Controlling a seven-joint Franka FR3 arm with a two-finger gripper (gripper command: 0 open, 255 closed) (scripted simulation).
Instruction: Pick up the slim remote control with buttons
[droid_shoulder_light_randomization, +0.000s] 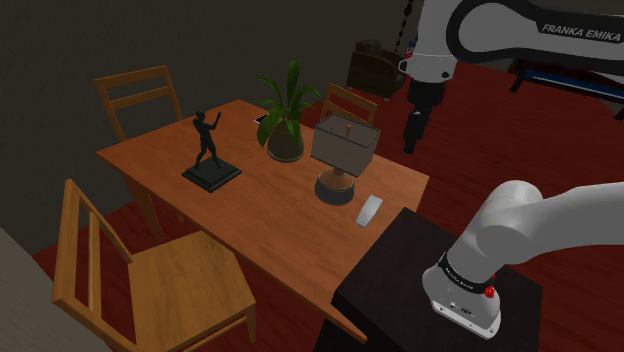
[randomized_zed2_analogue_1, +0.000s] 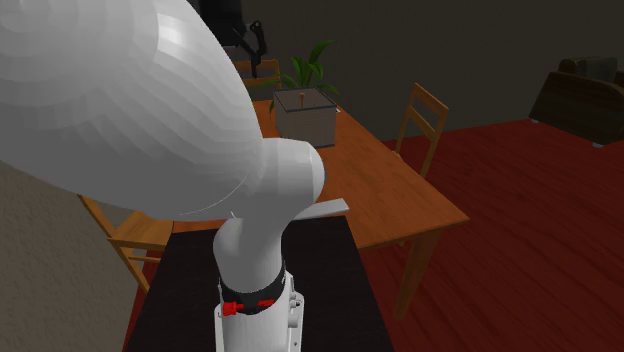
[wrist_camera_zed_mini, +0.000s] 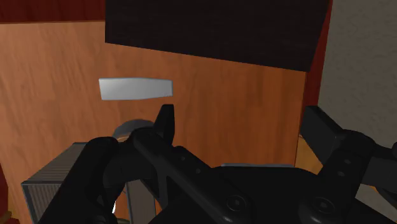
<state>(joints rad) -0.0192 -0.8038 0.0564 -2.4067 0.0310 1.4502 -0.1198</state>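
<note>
Shoulder view: count is one remote (droid_shoulder_light_randomization: 370, 210), pale and flat. It lies on the worktop (droid_shoulder_light_randomization: 160, 150) near the edge facing the stand (droid_shoulder_light_randomization: 400, 290), just beside the base of the one lamp (droid_shoulder_light_randomization: 343, 155). Also one potted plant (droid_shoulder_light_randomization: 285, 120), one statuette (droid_shoulder_light_randomization: 210, 150) and three wooden chairs (droid_shoulder_light_randomization: 150, 270). The gripper (droid_shoulder_light_randomization: 412, 135) hangs high, well apart from the remote and off to this view's right of the lamp. Risk: a straight run in could clip the lampshade, which overhangs its base on the remote's side. Second exterior view: the arm (randomized_zed2_analogue_1: 130, 100) hides much of the scene. One end of the remote (randomized_zed2_analogue_1: 335, 207) pokes out past it at the worktop's near edge. One lamp (randomized_zed2_analogue_1: 305, 115), one plant (randomized_zed2_analogue_1: 315, 60) and three chairs are counted here. Risk: with the remote this close to the edge, a sideways nudge could send it onto the floor. Wrist view: the fingers (wrist_camera_zed_mini: 167, 121) of the gripper (wrist_camera_zed_mini: 245, 130) stand apart with nothing between them. One remote (wrist_camera_zed_mini: 135, 88) lies ahead, off to one side of the fingers, between the lamp (wrist_camera_zed_mini: 63, 181) and the stand (wrist_camera_zed_mini: 216, 32). Its long side appears to run along the line between the fingers, so closing as they stand would likely span its length and fail; the wrist probably needs turning. Being thin and flat, it may skid under the fingers.
</note>
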